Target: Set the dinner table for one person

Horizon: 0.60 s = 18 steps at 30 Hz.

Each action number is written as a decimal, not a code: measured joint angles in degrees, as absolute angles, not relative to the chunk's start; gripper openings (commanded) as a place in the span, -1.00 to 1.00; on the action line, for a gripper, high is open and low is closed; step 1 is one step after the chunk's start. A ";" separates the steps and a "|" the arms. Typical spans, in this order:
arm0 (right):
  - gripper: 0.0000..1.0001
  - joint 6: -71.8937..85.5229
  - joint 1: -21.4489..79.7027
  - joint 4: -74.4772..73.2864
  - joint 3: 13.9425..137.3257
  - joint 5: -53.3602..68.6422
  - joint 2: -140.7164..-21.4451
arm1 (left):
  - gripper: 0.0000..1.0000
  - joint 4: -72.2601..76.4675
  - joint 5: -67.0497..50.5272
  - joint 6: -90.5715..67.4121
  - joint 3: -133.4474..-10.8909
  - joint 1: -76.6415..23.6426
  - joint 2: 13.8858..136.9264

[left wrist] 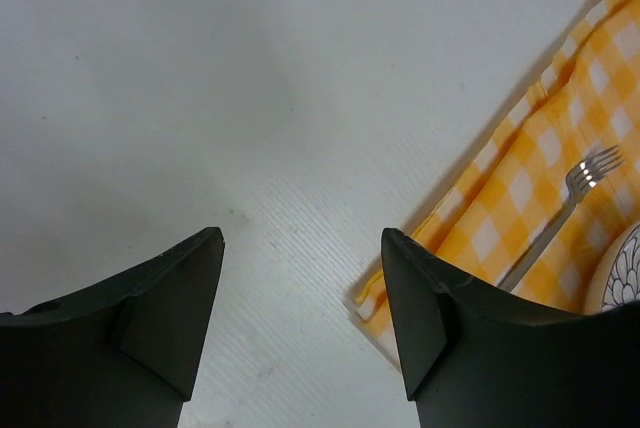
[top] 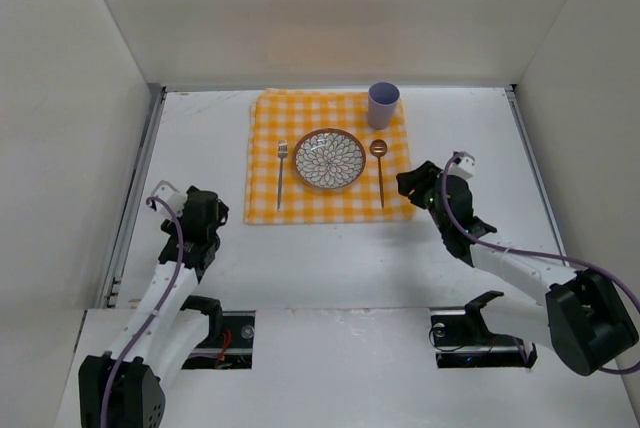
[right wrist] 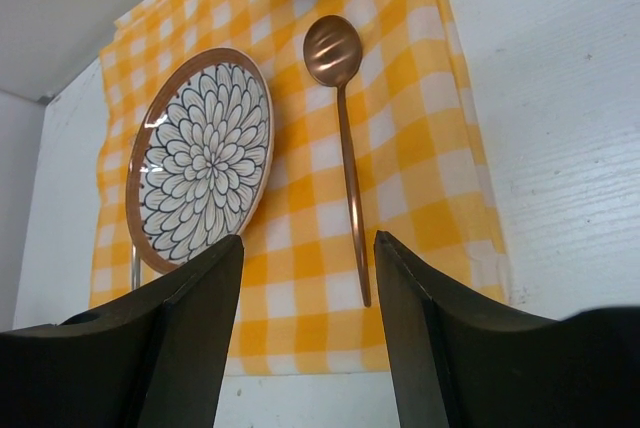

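On checked cloth (top: 262,203), white tabletop (top: 330,248): plate (top: 329,159), fork (top: 281,173), spoon (top: 380,173), cup (top: 383,104).
Left tool (left wrist: 300,238) spread, empty, low over tabletop beside cloth; right tool (right wrist: 308,243) spread, empty, angled toward spoon.

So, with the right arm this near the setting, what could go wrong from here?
1. The open right gripper hangs just by the near right corner of the checked cloth, close to the handle of the copper spoon; a careless move might snag the cloth or knock the spoon askew.
2. A tugged cloth could tip the lilac cup standing at its far right corner.
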<state>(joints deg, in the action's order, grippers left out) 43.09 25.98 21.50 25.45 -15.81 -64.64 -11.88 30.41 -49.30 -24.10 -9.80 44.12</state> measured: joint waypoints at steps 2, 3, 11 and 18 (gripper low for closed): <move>0.22 43.07 25.96 21.50 25.45 -16.08 -64.97 | 0.25 -11.46 30.39 -49.58 -23.97 -10.00 44.58; 0.22 43.07 25.96 21.50 25.45 -16.16 -65.19 | 0.25 -11.20 30.33 -49.67 -23.97 -10.00 45.01; 0.23 43.07 25.98 21.58 25.45 -16.64 -66.04 | 0.24 -7.75 29.74 -50.13 -23.59 -10.00 46.98; 0.23 43.05 26.76 21.63 25.45 -16.80 -66.04 | 0.26 -5.91 29.23 -50.17 -23.53 -9.23 48.40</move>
